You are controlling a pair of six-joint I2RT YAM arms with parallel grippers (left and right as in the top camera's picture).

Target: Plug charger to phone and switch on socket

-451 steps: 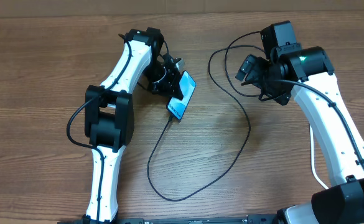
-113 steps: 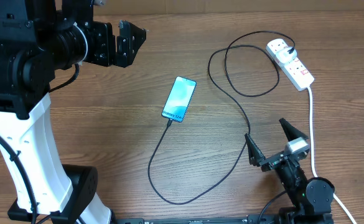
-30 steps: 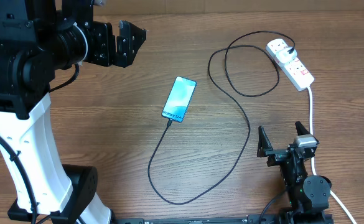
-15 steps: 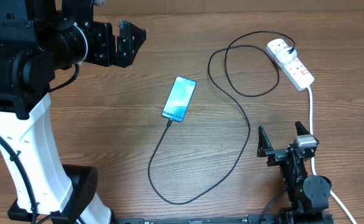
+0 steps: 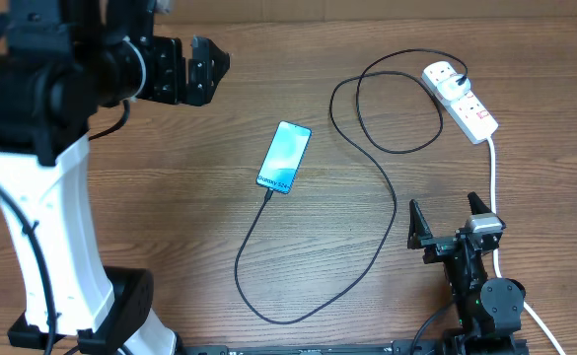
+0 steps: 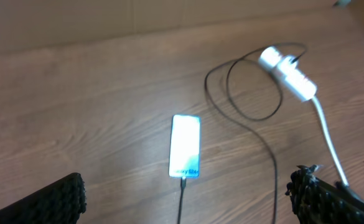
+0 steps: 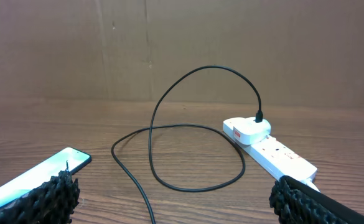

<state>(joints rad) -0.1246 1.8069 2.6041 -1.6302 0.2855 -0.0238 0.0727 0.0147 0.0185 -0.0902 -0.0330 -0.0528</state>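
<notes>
Mid-frame in the overhead view: phone (image 5: 285,156), flat on the table (image 5: 170,217), screen lit, lower edge angled toward the lower left. Plugged into that edge, the tip of the cable (image 5: 396,207). From there a long loop down toward the bottom edge, back up right of centre, one coil near the upper right, and an end at a white plug (image 5: 444,75) seated in the socket (image 5: 470,106). Upper left, high above the table: left gripper (image 5: 187,71), jaws spread wide, nothing between them. Lower right, just beside the white cord (image 5: 492,182): right gripper (image 5: 448,219), jaws likewise parted and empty.
</notes>
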